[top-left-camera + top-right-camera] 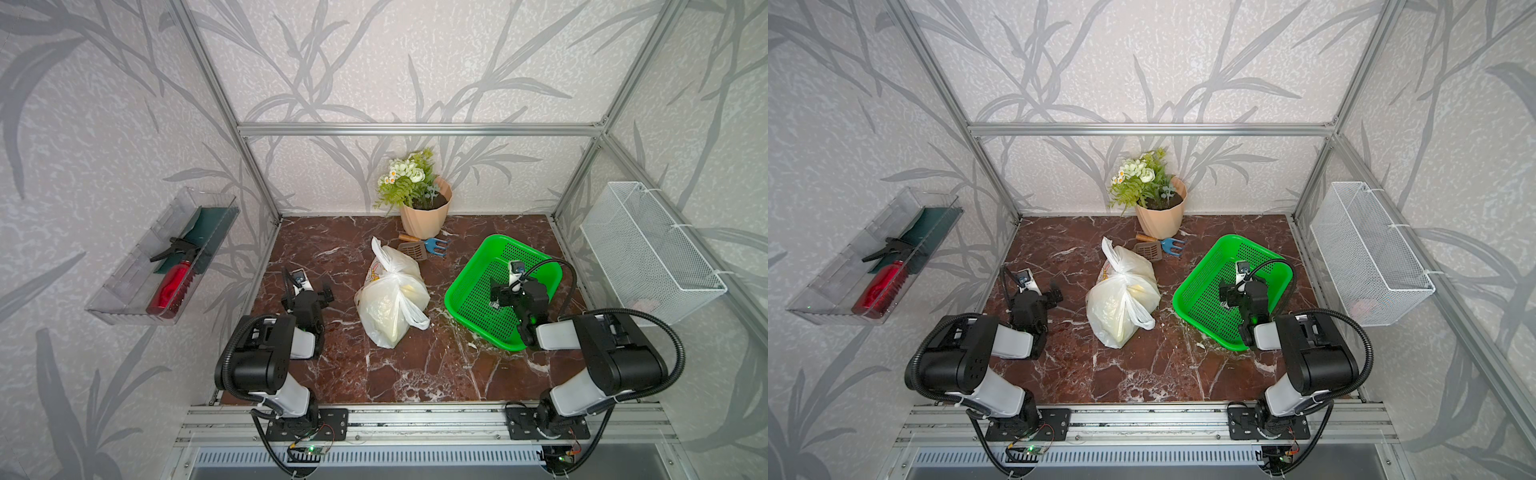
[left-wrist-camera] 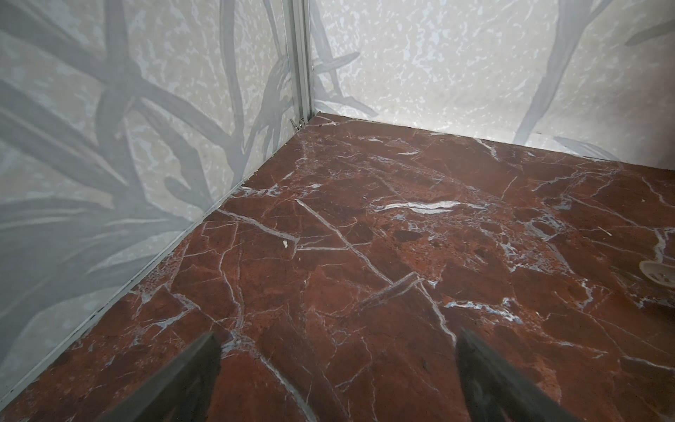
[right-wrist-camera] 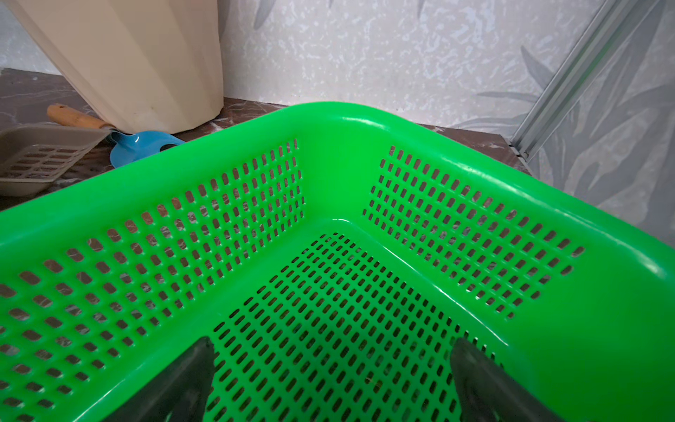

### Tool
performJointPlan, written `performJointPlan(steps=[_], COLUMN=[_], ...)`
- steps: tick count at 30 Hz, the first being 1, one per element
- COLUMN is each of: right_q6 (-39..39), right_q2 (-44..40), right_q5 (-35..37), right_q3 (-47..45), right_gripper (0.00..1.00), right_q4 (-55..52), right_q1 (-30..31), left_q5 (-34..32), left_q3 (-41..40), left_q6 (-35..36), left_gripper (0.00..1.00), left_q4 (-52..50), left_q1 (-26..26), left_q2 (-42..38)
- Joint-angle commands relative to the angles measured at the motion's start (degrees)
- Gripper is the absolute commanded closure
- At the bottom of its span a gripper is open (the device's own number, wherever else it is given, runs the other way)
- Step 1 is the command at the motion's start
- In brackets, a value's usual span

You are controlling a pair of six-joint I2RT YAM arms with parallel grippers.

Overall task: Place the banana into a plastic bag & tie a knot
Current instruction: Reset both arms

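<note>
The left gripper (image 2: 336, 339) stands wide open and empty over the red-brown marbled tabletop (image 2: 365, 226), and the right gripper (image 3: 332, 343) gapes just as wide, empty, inside the bright green perforated plastic basket (image 3: 328, 124). Between them, touching neither, the thin white crinkly plastic bag (image 1: 386, 309) lies on the tabletop, its handles bunched into a small knot (image 1: 397, 277).

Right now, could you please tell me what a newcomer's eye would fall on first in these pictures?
The bright green basket, on the right of the table, stands out most, with the right claw open over it. Next comes the white bag, tied with a knot, lying mid-table. A flower pot stands at the back.
</note>
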Motion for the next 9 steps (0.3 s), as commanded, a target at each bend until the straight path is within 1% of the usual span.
performJointPlan(steps=[1,9], right_q6=[-0.19,-0.17], right_q2=[0.07,0.22], right_q5=[-0.50,-0.53], right_q3=[0.81,0.92], right_gripper=[0.01,0.01], right_q4=[0.29,0.51], right_q1=[-0.11,-0.06], left_q5=[-0.63,-0.67], left_q3=[0.46,0.58], left_q6=[0.18,0.18], left_gripper=[0.01,0.01], left_q4=[1.58,1.59], left_q1=[0.22,0.23], left_q2=[-0.70,-0.70])
